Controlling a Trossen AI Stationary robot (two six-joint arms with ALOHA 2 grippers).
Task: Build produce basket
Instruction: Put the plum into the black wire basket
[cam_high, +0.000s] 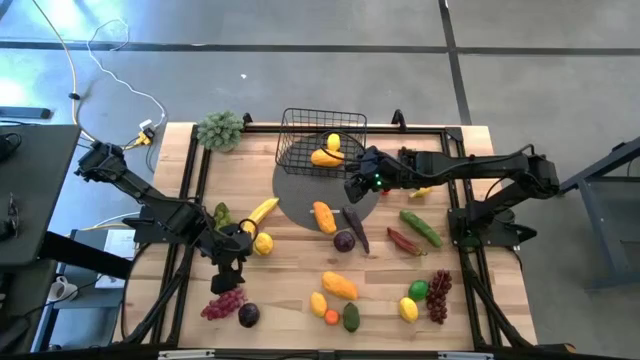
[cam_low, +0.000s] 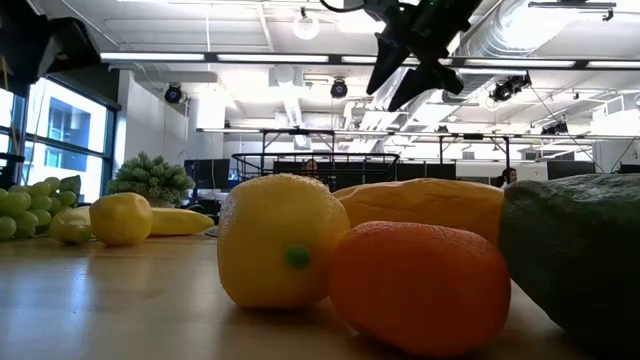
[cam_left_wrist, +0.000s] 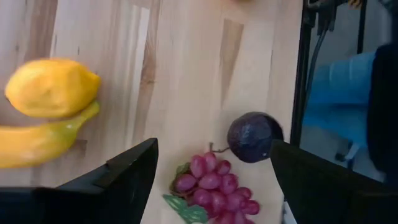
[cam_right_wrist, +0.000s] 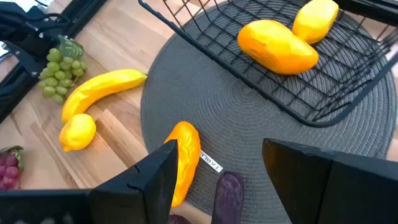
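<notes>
The black wire basket (cam_high: 320, 140) stands on the far part of the round grey mat (cam_high: 300, 200) and holds an orange mango (cam_right_wrist: 277, 46) and a lemon (cam_right_wrist: 316, 18). My right gripper (cam_high: 356, 188) is open and empty. It hovers above the mat's right part, near another mango (cam_right_wrist: 183, 158) and an eggplant (cam_right_wrist: 229, 190); it also shows high up in the low view (cam_low: 405, 70). My left gripper (cam_high: 229, 280) is open and empty, above the red grapes (cam_left_wrist: 214, 190) that lie on the table by a dark purple round fruit (cam_left_wrist: 254, 135). A lemon (cam_left_wrist: 51, 87) and a banana (cam_left_wrist: 37, 140) lie beside it.
A grey-green leafy bunch (cam_high: 220, 130) stands at the far left. Green grapes (cam_right_wrist: 59, 71) lie at the left. A cucumber (cam_high: 420, 227), a chili (cam_high: 404, 241) and dark grapes (cam_high: 438, 295) lie at the right. A mango (cam_high: 339, 285), a lemon (cam_high: 319, 304) and an avocado (cam_high: 351, 317) lie near the front edge.
</notes>
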